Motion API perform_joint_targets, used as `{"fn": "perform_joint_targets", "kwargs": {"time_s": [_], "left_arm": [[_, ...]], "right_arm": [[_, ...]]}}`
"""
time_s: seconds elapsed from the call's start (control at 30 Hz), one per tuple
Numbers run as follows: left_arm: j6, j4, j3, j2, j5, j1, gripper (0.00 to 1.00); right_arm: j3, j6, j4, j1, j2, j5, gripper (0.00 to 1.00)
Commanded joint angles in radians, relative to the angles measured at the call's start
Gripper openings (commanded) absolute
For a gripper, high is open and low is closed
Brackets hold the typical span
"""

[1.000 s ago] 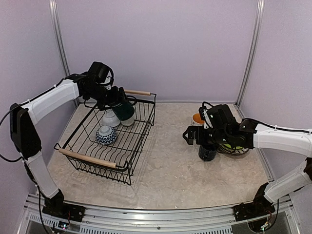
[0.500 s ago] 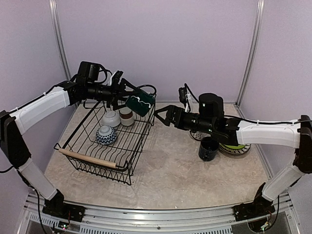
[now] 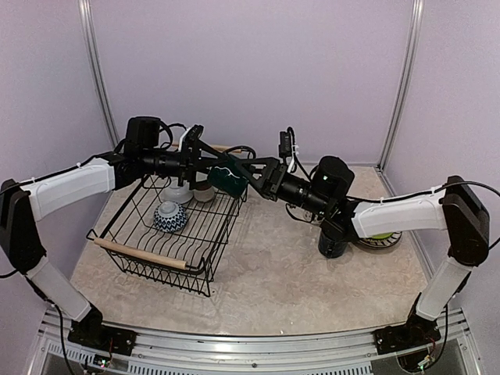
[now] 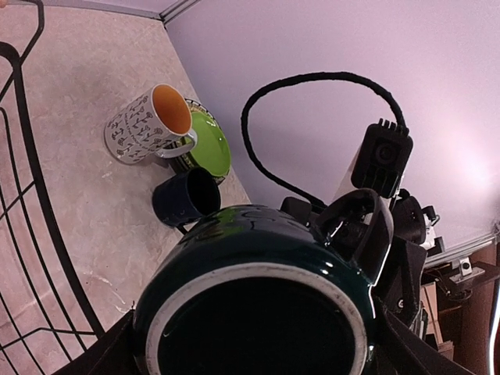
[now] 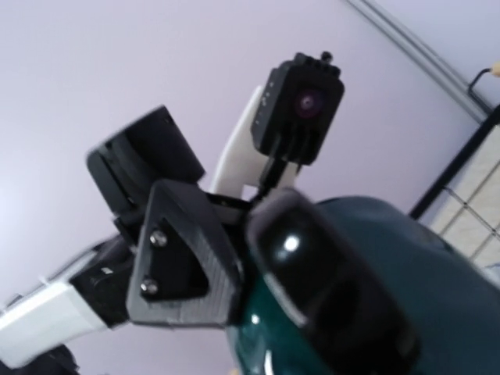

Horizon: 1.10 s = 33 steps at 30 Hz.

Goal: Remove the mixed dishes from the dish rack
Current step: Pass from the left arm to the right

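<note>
One green mug (image 3: 226, 179) midair | left gripper (image 3: 212, 166) grasps it; right gripper (image 3: 250, 173) cannot tell

**Quick rundown of the finishes here**

The green mug (image 4: 258, 250) is shiny glazed ceramic and catches highlights all over. The patterned mug (image 4: 137, 133) and lime plate (image 4: 209, 144) look glazed and smooth too. The dish rack (image 3: 199, 234) is thin black coated metal wire with pale bare-wood handles (image 3: 144, 254). The surface (image 3: 289, 281) is matt, mottled beige, kinda stone-look. The arm shells (image 3: 74, 183) look like smooth white plastic.

A dark green mug (image 3: 227, 178) hangs tilted above the black wire dish rack's (image 3: 141, 254) far right corner; small bowls (image 3: 169, 216) sit inside.
</note>
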Motion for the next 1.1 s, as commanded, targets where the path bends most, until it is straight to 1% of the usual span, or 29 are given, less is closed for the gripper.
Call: {"fn": "perform_joint_targets", "kwargs": {"time_s": [0.0, 0.07, 0.13, 0.27, 0.5, 0.53, 0.6, 0.67, 0.7, 0.77, 0.83, 1.07], "left_arm": [[-0.014, 0.115, -0.013, -0.043, 0.053, -0.002, 0.34], [-0.012, 0.115, -0.01, -0.037, 0.067, -0.002, 0.34], [-0.011, 0.112, -0.006, -0.028, 0.075, -0.001, 0.34], [-0.014, 0.111, 0.001, -0.01, 0.091, -0.008, 0.34], [-0.001, 0.087, 0.018, 0.019, 0.1, -0.026, 0.38], [0.001, 0.086, 0.018, 0.022, 0.101, -0.025, 0.41], [0.003, 0.081, 0.021, 0.027, 0.099, -0.025, 0.46], [0.017, 0.068, 0.024, 0.025, 0.091, -0.022, 0.55], [0.025, 0.06, 0.026, 0.022, 0.082, -0.02, 0.63], [0.037, 0.033, 0.027, 0.014, 0.065, -0.009, 0.83], [0.042, 0.022, 0.023, -0.001, 0.048, 0.011, 0.98], [0.072, -0.017, 0.027, -0.042, 0.01, 0.06, 0.99]], "right_arm": [[-0.019, 0.07, 0.217, 0.015, 0.021, -0.002, 0.71], [-0.012, 0.065, 0.205, 0.014, 0.022, -0.007, 0.69], [-0.013, 0.059, 0.197, 0.014, 0.016, -0.006, 0.63], [-0.038, 0.062, 0.236, 0.014, -0.001, 0.0, 0.4], [-0.071, 0.05, 0.258, 0.013, -0.036, 0.015, 0.02], [-0.076, 0.045, 0.262, 0.013, -0.043, 0.016, 0.0], [-0.084, 0.035, 0.269, 0.013, -0.051, 0.018, 0.0], [-0.093, 0.024, 0.27, 0.012, -0.063, 0.02, 0.0], [-0.097, 0.016, 0.266, 0.012, -0.069, 0.021, 0.0], [-0.108, -0.004, 0.242, 0.011, -0.092, 0.028, 0.0], [-0.125, -0.032, 0.199, 0.012, -0.118, 0.044, 0.0], [-0.22, -0.119, 0.006, 0.011, -0.244, 0.152, 0.0]]}}
